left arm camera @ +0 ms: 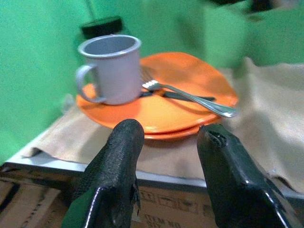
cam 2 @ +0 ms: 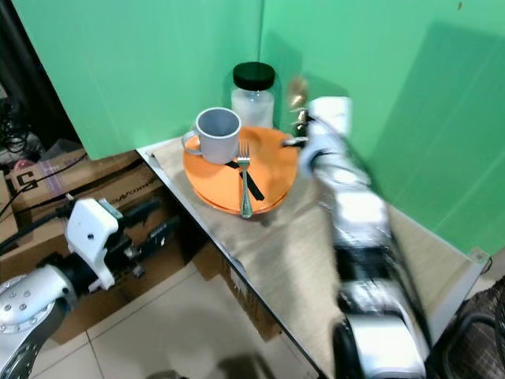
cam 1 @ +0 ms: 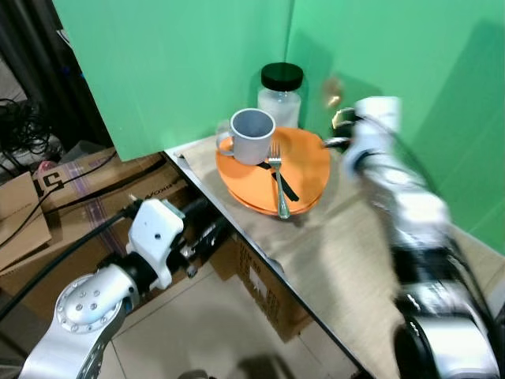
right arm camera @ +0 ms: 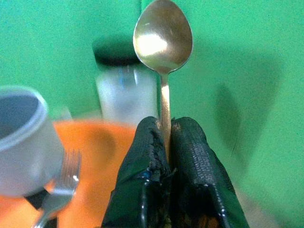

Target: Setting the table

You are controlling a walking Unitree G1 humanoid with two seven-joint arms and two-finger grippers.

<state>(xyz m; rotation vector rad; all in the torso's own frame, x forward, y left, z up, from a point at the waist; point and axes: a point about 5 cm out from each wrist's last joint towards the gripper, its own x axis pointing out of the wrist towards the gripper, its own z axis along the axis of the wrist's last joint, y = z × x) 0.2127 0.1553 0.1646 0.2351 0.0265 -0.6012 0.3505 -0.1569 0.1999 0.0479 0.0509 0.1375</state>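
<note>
Two orange plates [cam 1: 304, 170] sat stacked near the far corner of the table [cam 1: 351, 268], on a tan cloth [left arm camera: 266, 123] that covered its top. On the plates stood a grey mug [cam 1: 251, 135], its handle turned toward the table's left edge, and beside it lay a fork [cam 1: 278, 181] with its tines next to the mug and its handle reaching toward the plates' near rim. A black item [cam 1: 286, 185] lay under the fork, too small to identify. Just behind the plates stood a clear jar [cam 1: 281, 95] with a black lid, against a green backdrop [cam 1: 181, 55].

The right gripper [right arm camera: 165, 142] hung above the plates' right rim, its arm blurred in the head views. Its fingers [right arm camera: 190, 152] were pressed together on the handle of a spoon [right arm camera: 163, 40], whose bowl stuck out past the fingertips toward the backdrop, to the right of the jar.

The left gripper [left arm camera: 168, 137] was held low, beside the table's left edge and higher than its top, pointing at the plates, with its fingers [left arm camera: 121, 156] spread apart around nothing. Cardboard boxes [cam 1: 71, 197] sat on the floor under and left of the table.
</note>
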